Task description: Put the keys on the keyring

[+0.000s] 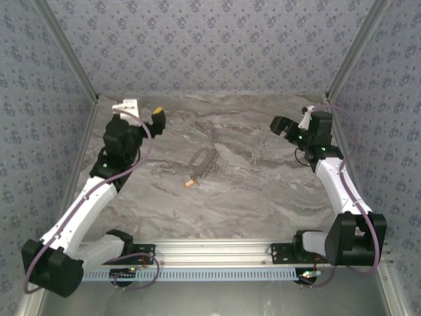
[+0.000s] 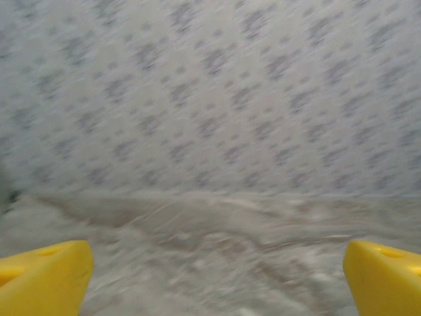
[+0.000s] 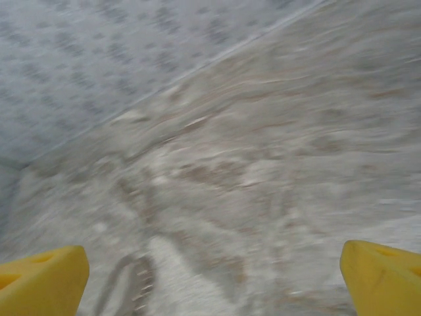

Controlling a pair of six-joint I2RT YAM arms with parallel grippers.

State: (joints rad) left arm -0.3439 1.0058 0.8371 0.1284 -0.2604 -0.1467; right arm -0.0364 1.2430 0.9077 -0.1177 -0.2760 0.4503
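Note:
The keyring, a grey beaded oval loop, lies flat on the marble table near its middle. The key, a tiny yellow-orange piece, rests just off the loop's near left end; I cannot tell whether they touch. My left gripper hovers at the far left, well away from both, open, with its yellow fingertips wide apart and nothing between them. My right gripper is at the far right, also open and empty, its fingertips spread. A blurred piece of the keyring lies low in the right wrist view.
The marble tabletop is boxed in by patterned walls at the back and both sides. An aluminium rail carrying the arm bases runs along the near edge. Both wrist views are motion-blurred.

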